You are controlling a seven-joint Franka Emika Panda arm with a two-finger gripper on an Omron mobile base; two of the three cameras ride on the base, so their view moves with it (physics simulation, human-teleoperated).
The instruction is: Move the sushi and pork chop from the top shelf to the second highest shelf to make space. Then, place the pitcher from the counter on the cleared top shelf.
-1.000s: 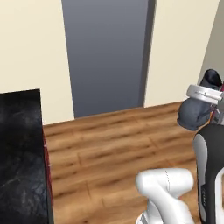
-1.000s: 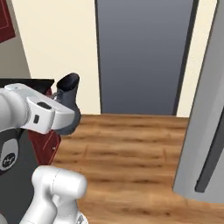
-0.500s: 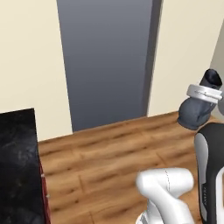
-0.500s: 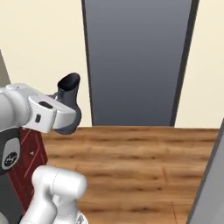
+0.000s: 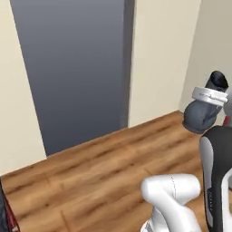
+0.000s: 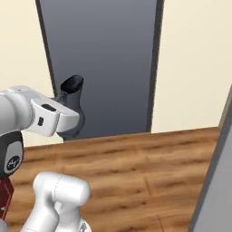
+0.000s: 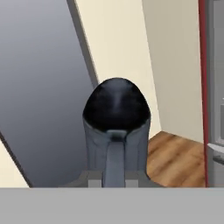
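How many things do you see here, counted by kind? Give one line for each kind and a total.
Pitcher: 1
Gripper, shut on the pitcher: 1
Grey door: 1
Wooden floor: 1
Total: 4

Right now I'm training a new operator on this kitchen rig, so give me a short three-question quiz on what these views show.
1. True or false: the pitcher is standing on the wooden floor.
2. What does the pitcher show against in the right base view? A) a grey panel B) a stove C) a sink
3. Fill in: in the hand view, you look at the pitcher's dark ____.

Key:
1. False. It is held up in the air at the end of the arm; the gripper is shut on the pitcher, jaws closed just below its mouth.
2. A, the grey panel.
3. Mouth: the open rim faces the camera.
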